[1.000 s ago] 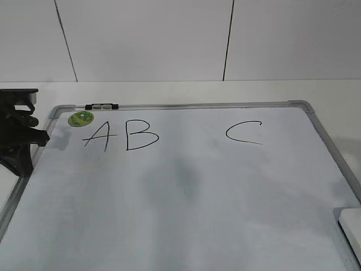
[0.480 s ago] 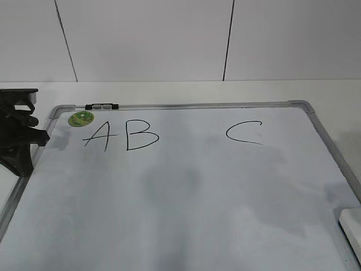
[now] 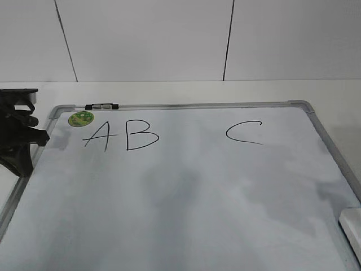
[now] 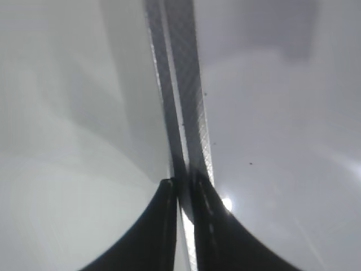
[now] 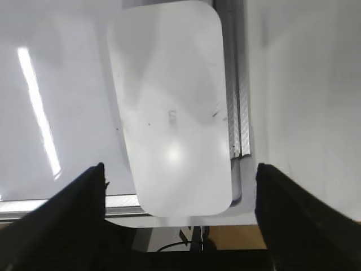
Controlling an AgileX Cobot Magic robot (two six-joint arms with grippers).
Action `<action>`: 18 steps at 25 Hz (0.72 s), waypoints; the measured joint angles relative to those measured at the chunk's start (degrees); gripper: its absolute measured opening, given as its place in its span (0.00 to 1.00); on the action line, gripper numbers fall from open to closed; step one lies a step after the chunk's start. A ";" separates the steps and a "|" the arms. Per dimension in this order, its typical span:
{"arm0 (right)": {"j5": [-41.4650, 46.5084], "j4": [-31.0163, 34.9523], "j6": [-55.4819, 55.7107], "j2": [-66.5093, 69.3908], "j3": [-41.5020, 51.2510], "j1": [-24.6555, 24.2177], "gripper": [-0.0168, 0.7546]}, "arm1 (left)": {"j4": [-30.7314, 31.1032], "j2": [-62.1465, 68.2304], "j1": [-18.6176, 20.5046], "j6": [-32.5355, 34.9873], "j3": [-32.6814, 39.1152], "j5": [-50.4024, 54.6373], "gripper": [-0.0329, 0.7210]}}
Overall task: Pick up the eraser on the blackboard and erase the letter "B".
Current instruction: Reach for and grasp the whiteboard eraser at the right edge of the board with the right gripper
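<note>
Left gripper: clenched on nothing, parked over the board's left frame edge, same place as a second ago.
Board: lying flat, unmoved.
Sticker: top left corner, beside the "A".
Letter "B": intact, unchanged.
"C": untouched.
Eraser: at the board's right frame edge; shade nearby shifted slightly.
Right gripper: spread wide, hovering above the eraser, not gripping.
</note>
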 joint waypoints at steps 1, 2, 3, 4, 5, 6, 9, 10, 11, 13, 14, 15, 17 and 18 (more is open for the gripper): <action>-0.46 0.00 -0.28 1.17 0.00 0.00 0.87 | 0.00 0.00 0.00 0.00 0.00 0.00 0.09; -1.06 0.00 -0.47 2.32 0.00 0.00 0.87 | 0.00 0.00 0.00 0.00 0.00 0.00 0.09; -1.56 0.00 -0.73 3.20 0.00 0.00 0.87 | 0.00 0.00 0.00 0.00 0.00 0.00 0.09; -2.25 0.00 -1.08 4.14 0.00 0.00 0.87 | 0.00 0.00 0.00 0.00 0.00 0.00 0.09; -3.03 0.00 -1.19 5.01 0.00 0.00 0.87 | 0.00 0.00 0.00 0.00 0.00 0.00 0.09; -3.74 0.00 -1.44 5.70 0.00 0.00 0.87 | 0.00 0.00 0.00 0.00 0.00 0.00 0.09; -4.62 0.00 -1.92 8.31 -0.14 0.00 0.87 | -0.04 0.00 0.00 0.00 0.00 0.00 0.09; -4.86 0.00 -1.92 9.00 -0.24 0.00 0.87 | -0.04 0.00 0.00 0.00 0.00 0.00 0.09; -5.24 0.00 -1.92 9.74 -0.24 0.00 0.87 | -0.04 0.00 0.00 0.00 0.00 0.00 0.09; -6.14 0.00 -1.92 10.78 -0.27 0.00 0.87 | -0.04 0.00 0.00 0.00 0.00 0.00 0.09; -6.42 0.00 -1.92 11.20 -0.27 0.12 0.87 | -0.04 0.00 0.00 0.00 0.00 0.00 0.09; -6.73 0.00 -1.92 11.49 -0.27 0.16 0.87 | -0.04 0.00 0.00 0.00 0.00 0.00 0.09; -7.03 0.00 -1.92 12.02 -0.27 0.16 0.87 | -0.04 0.00 0.00 0.00 0.00 0.00 0.09; -7.03 0.00 -1.92 12.25 -0.27 0.16 0.87 | -0.04 0.00 0.00 0.00 0.00 0.00 0.09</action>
